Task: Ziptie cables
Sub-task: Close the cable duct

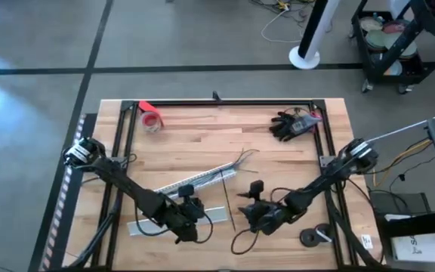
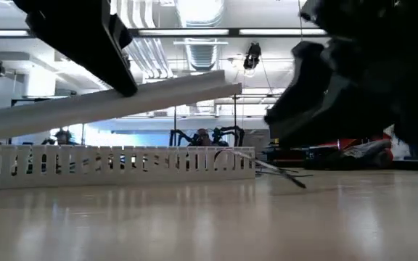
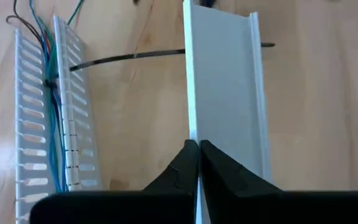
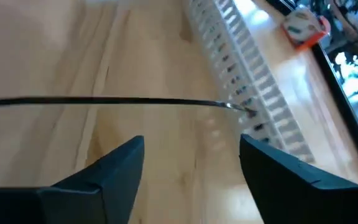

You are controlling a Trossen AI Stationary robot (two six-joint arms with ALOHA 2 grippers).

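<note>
While my left gripper [image 3: 197,152] pinches the thin edge of one smooth, flat white plastic cover strip [image 3: 225,93], lifting one end off the pale wooden table [image 1: 202,136], my right gripper [image 4: 191,162] hovers with fingers wide apart, empty. The thin blue, green and dark grey cables [image 3: 51,112] lie inside one slotted white plastic duct [image 3: 33,143], bound by one black ziptie [image 3: 129,58].
</note>
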